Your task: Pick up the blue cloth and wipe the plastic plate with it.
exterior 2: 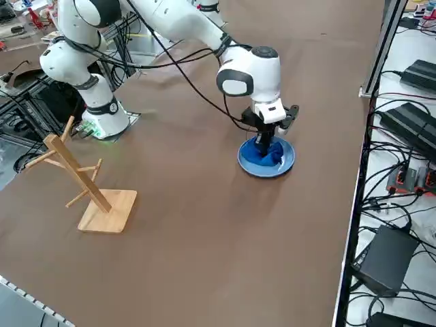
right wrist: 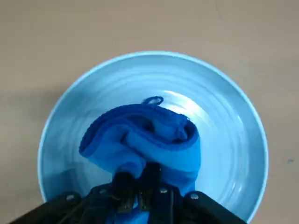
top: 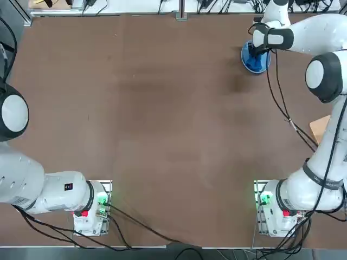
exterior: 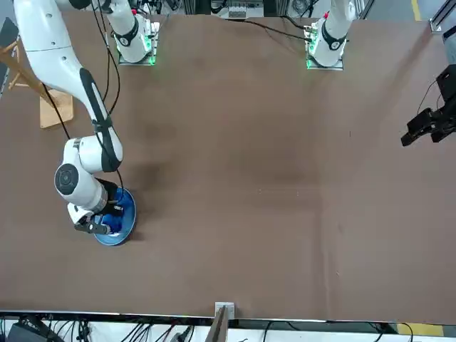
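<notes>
Jaws of right gripper [right wrist: 140,186] pinched on bunched blue cloth [right wrist: 145,140], pressed into plastic plate [right wrist: 229,140] near tabletop's far right corner; cloth's soft, plate likely light and may slide.

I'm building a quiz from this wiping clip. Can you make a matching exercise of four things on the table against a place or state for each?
Things
1. blue cloth
2. plastic plate
3. right gripper
4. wooden rack

Place or state
A. stands apart from the plate, nearer the right arm's base
B. bunched up and lying in the plate
C. shut on the fabric, pointing down over the plate
D. lies flat on the brown table near its far right corner in the top view

Pairs: 1-B, 2-D, 3-C, 4-A
</notes>
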### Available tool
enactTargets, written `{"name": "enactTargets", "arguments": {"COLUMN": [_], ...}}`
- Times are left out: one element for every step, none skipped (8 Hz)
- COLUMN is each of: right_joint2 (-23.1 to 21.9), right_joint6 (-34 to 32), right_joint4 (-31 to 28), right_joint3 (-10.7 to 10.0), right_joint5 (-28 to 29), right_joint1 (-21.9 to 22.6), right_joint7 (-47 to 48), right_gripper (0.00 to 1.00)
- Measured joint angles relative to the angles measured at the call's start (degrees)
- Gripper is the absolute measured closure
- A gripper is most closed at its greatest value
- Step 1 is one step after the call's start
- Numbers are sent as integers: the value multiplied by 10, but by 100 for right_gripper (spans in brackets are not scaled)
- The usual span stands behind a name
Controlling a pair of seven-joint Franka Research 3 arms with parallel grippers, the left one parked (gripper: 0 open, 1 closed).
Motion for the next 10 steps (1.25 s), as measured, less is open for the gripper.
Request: {"name": "enactTargets", "arguments": {"right_joint2": [5, 14, 28, 43, 53, 60, 63, 65, 66, 66], "right_joint6": [0, 1, 9, 22, 31, 35, 37, 40, 42, 42], "right_joint4": [8, 24, 45, 65, 80, 89, 93, 95, 95, 94], "right_joint3": [0, 1, 1, 1, 1, 1, 1, 1, 1, 3], "right_joint5": [0, 0, 0, 0, 0, 0, 0, 0, 0, 1], "right_joint1": [1, 2, 4, 5, 4, 2, -2, -9, -21, -32], "right_joint7": [2, 3, 3, 2, -1, -7, -18, -37, -57, -73], "right_gripper": [94, 94, 94, 94, 94, 94, 94, 94, 94, 94]}}
